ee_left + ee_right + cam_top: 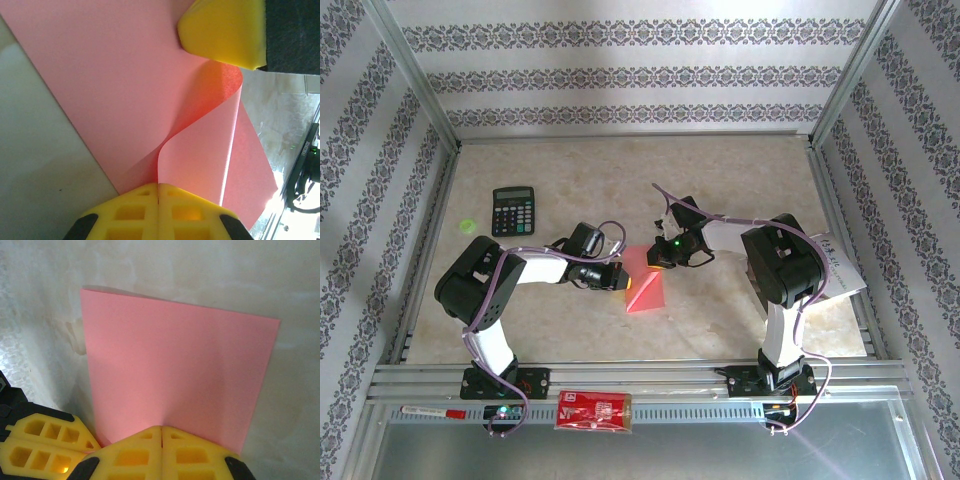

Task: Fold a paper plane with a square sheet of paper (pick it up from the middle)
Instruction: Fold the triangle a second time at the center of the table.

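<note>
The square sheet of paper [647, 292], thin and pink-red, lies mid-table between the two arms, one part raised and curled. My left gripper [622, 279] comes in from the left and is shut on the sheet's [100, 90] edge, its yellow fingertips [145, 200] pressed together over the paper, which bends upward in an S-curve. My right gripper [658, 262] reaches in from the right and is shut on the sheet's [175, 370] near edge, a faint crease rising from the pinch. The right gripper's yellow finger [225, 30] shows at the top of the left wrist view. The left gripper's fingers [40, 445] show at lower left of the right wrist view.
A black calculator [513, 210] and a small green disc [468, 225] sit at the back left. A white printed leaflet [840, 268] lies by the right arm. A red printed packet [593, 411] and a pen [435, 411] rest on the front rail. Metal frame posts border the table.
</note>
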`<state>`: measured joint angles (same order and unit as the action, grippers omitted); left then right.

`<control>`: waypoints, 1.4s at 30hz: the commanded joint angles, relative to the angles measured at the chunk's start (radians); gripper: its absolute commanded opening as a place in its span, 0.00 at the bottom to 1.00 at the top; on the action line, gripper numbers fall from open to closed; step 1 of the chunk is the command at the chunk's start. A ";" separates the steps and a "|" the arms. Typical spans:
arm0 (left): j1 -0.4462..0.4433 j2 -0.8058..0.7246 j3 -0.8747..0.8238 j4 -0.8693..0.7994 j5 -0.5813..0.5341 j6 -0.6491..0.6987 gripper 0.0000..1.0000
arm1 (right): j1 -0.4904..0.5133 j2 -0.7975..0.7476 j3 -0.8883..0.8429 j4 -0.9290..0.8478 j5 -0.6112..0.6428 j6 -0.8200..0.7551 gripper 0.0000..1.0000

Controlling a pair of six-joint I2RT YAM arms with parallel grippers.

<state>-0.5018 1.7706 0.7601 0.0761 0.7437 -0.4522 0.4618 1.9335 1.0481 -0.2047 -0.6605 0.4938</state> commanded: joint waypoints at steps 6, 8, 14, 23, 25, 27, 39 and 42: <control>-0.004 0.042 0.027 -0.037 -0.027 0.031 0.00 | 0.009 0.051 -0.019 -0.051 0.045 -0.005 0.00; -0.006 0.043 0.027 -0.038 -0.027 0.032 0.00 | 0.008 0.051 -0.019 -0.051 0.045 -0.006 0.00; -0.010 0.040 0.040 -0.036 -0.021 0.027 0.00 | 0.009 0.055 -0.019 -0.047 0.044 -0.003 0.00; -0.012 0.037 0.045 -0.036 -0.015 0.024 0.01 | 0.009 0.056 -0.023 -0.045 0.042 -0.002 0.00; -0.012 0.034 0.046 -0.024 -0.004 0.014 0.01 | 0.009 0.056 -0.021 -0.044 0.042 -0.002 0.00; -0.011 0.033 0.049 -0.020 0.002 0.009 0.01 | 0.009 0.056 -0.022 -0.043 0.042 -0.002 0.00; -0.010 0.027 0.045 -0.033 -0.006 0.013 0.00 | 0.009 0.055 -0.025 -0.045 0.042 -0.003 0.00; -0.009 0.017 0.032 -0.035 -0.018 0.015 0.00 | 0.009 0.055 -0.026 -0.045 0.043 -0.006 0.00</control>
<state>-0.5045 1.7863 0.7918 0.0414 0.7483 -0.4526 0.4618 1.9381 1.0481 -0.1967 -0.6712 0.4938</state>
